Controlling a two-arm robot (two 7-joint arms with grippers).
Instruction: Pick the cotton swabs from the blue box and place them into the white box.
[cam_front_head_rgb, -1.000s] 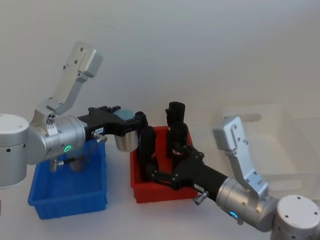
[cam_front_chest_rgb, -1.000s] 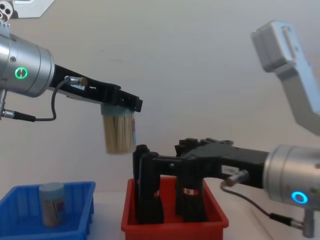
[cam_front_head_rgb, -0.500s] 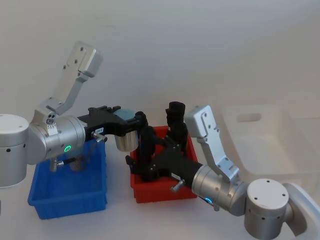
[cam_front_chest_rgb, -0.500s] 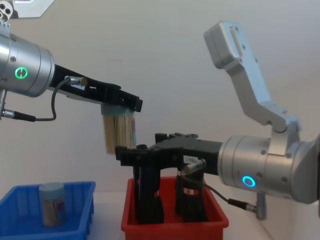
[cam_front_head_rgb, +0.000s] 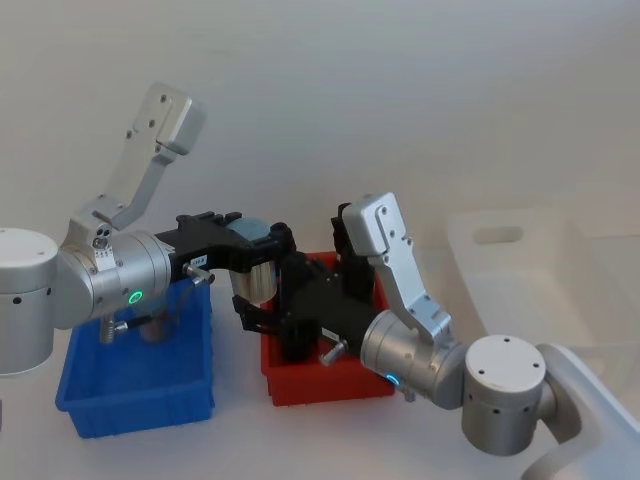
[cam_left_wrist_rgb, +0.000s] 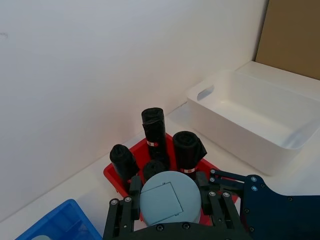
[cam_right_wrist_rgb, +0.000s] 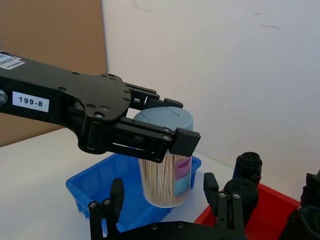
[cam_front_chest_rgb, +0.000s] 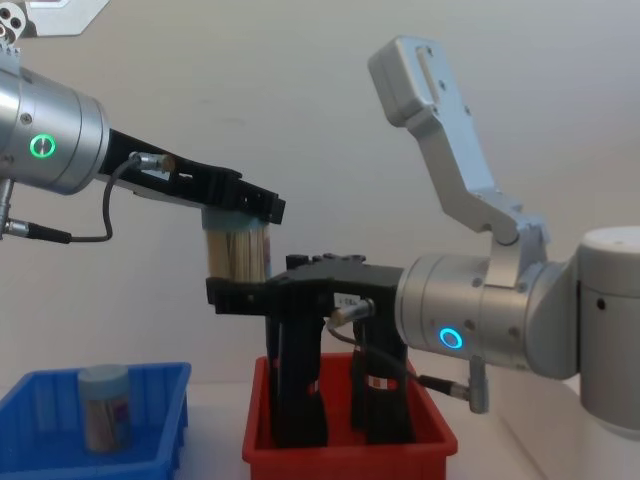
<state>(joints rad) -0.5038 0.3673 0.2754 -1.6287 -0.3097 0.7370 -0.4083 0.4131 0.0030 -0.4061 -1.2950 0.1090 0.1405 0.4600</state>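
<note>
Chest view: left gripper (cam_front_chest_rgb: 243, 207) clamped on the clear grey-blue-lidded cylindrical tub of cotton swabs (cam_front_chest_rgb: 238, 255), hanging below its fingers, up beyond the bright blue plastic box (cam_front_chest_rgb: 160, 420) — right gripper (cam_front_chest_rgb: 225, 296), fingers spread, has swung in just beneath the tub — handover toward the white plastic box (cam_left_wrist_rgb: 227, 142) looks next.

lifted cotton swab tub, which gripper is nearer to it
Left. The left gripper is shut on the tub at its lid end; the right gripper is open, straddling its lower end without touching.
</note>
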